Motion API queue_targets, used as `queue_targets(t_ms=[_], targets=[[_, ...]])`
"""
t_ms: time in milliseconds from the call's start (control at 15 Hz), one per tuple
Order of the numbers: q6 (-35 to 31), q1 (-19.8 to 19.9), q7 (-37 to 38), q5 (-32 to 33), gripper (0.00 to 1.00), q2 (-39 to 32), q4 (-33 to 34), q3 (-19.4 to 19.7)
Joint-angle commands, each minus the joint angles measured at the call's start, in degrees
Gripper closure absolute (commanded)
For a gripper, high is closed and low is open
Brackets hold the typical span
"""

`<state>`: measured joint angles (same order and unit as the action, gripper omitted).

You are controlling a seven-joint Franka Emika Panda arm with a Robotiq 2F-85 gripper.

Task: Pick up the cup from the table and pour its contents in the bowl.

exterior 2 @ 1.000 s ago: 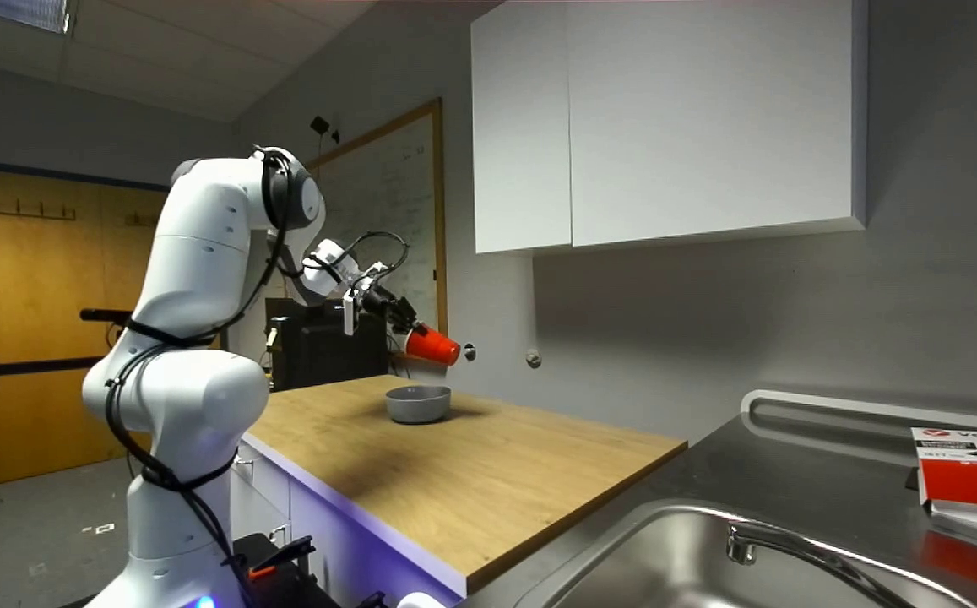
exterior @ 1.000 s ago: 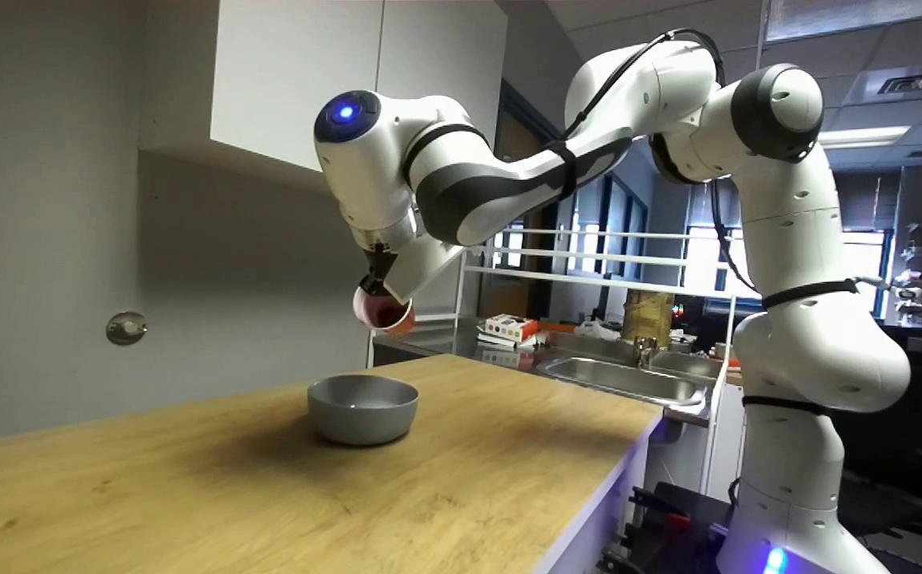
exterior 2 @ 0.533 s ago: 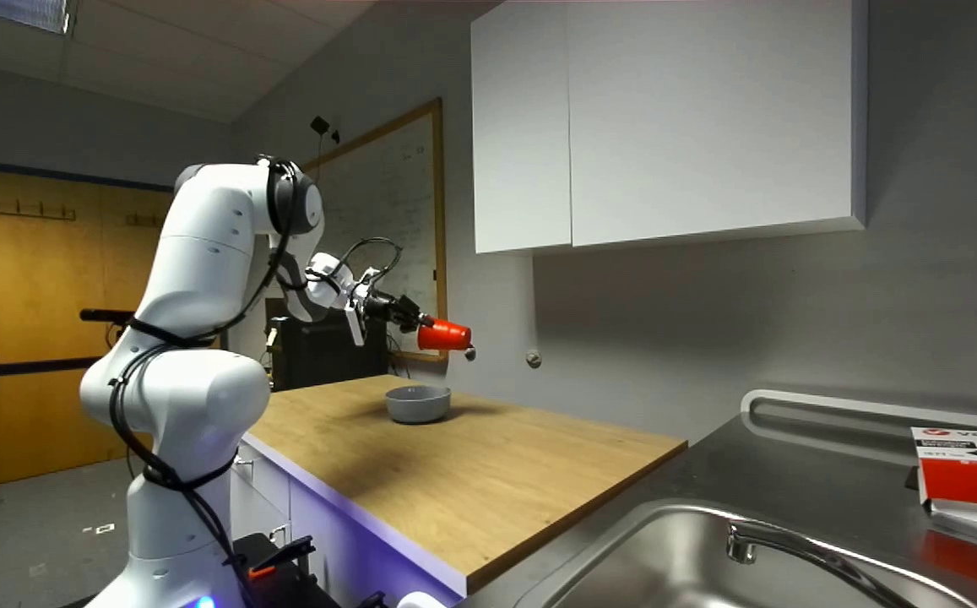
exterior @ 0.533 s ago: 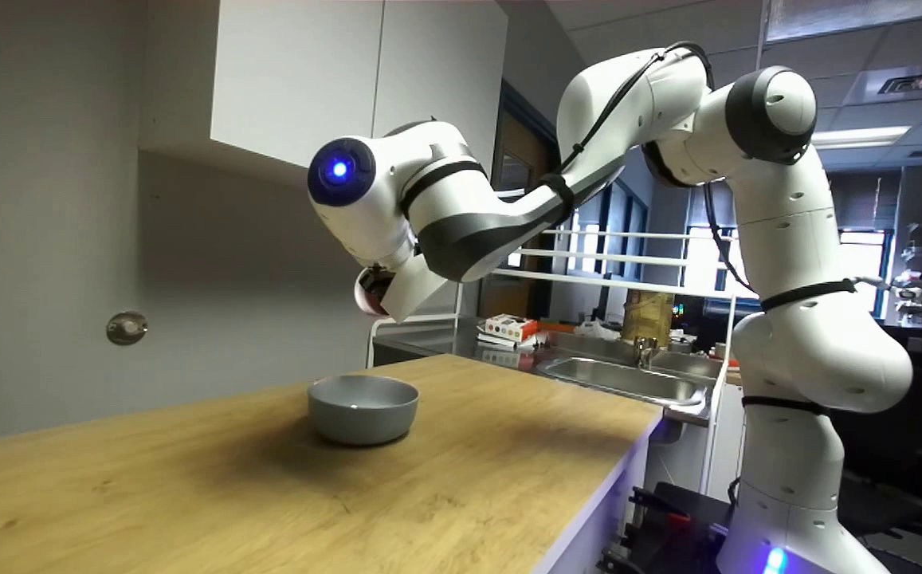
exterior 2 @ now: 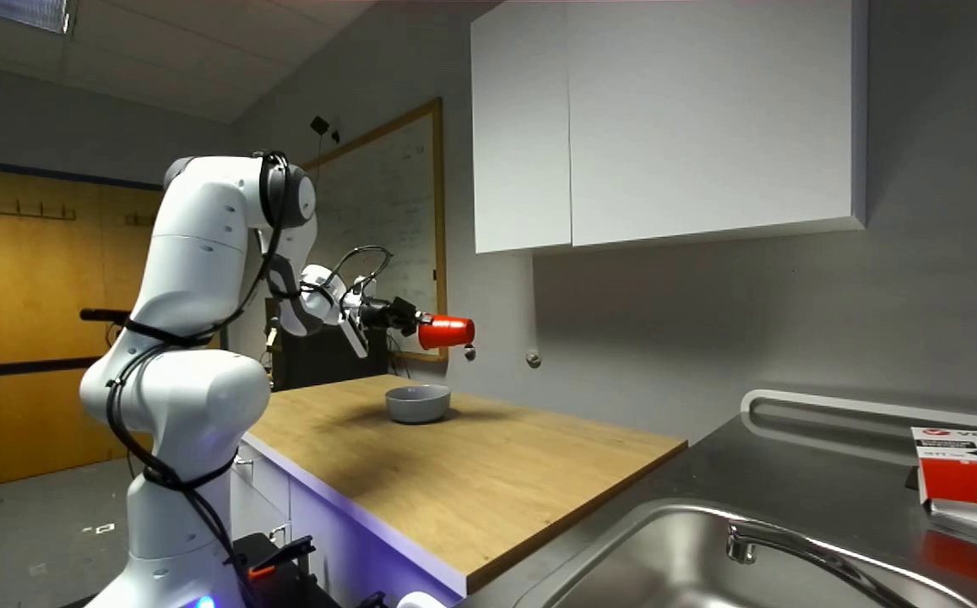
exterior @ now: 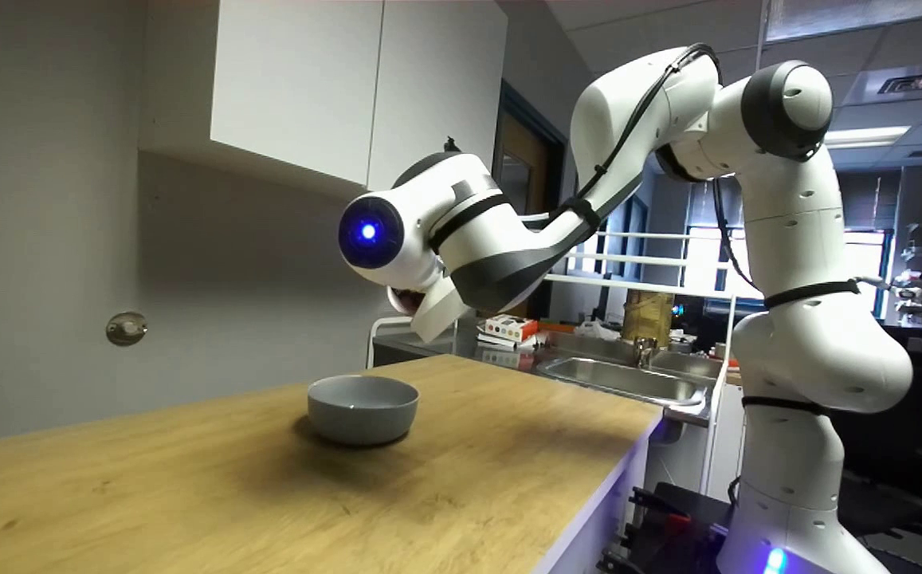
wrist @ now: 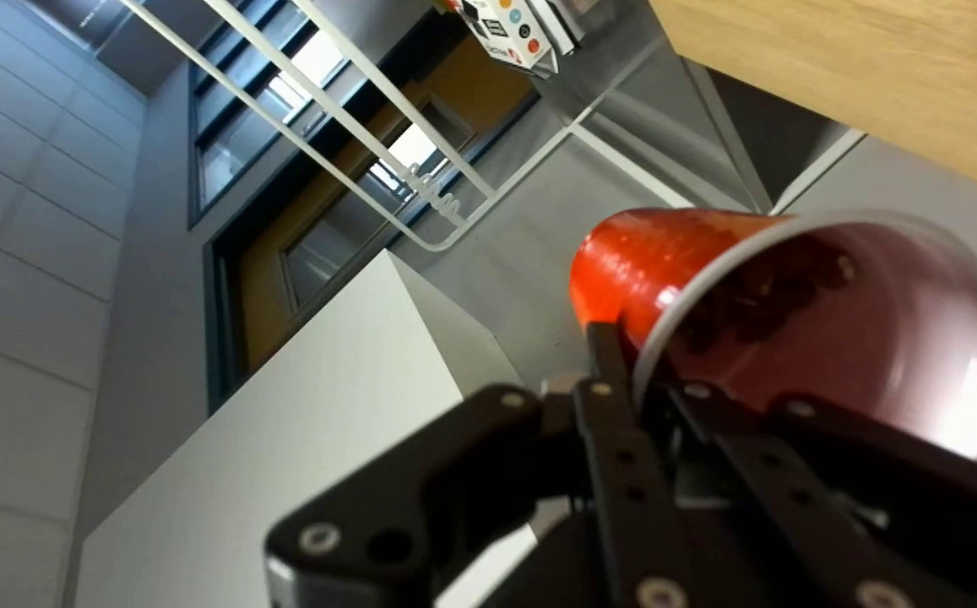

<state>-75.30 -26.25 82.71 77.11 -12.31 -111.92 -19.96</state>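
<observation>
The red cup [exterior 2: 447,331] lies nearly on its side in the air, its mouth toward my gripper and its base toward the wall. In the wrist view, dark brown contents [wrist: 758,295] sit inside the cup [wrist: 902,338] along its wall. My gripper [wrist: 644,371] is shut on the cup's rim, one finger outside and one inside. In an exterior view the arm hides most of the cup [exterior: 394,300]. The grey bowl [exterior: 362,418] stands upright on the wooden table [exterior: 213,486], below the cup; it also shows in an exterior view [exterior 2: 418,407]. The bowl's bottom is hidden.
A white wall cabinet [exterior: 293,88] hangs above the table near the arm. The grey wall [exterior 2: 623,355] runs behind the table. A steel sink [exterior 2: 691,557], a red and white box [exterior 2: 974,477] and a white rail rack [exterior: 636,283] are beyond the table's end.
The wrist has turned and dropped, and the cup has gone from base-down tilt to nearly horizontal. The cup's mouth has turned from an exterior camera. The bowl has not moved.
</observation>
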Motion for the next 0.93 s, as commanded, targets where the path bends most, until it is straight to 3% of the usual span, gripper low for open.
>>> queue_targets(t_ms=[0, 333, 867], targets=[[3.65, -0.83, 1.68, 1.27, 0.95, 3.68, -4.36, -1.84], [8.37, -2.59, 1.63, 3.38, 0.95, 4.15, -5.65, -4.29], [9.36, -2.94, -0.24, 7.69, 0.95, 3.98, -6.80, -5.52]])
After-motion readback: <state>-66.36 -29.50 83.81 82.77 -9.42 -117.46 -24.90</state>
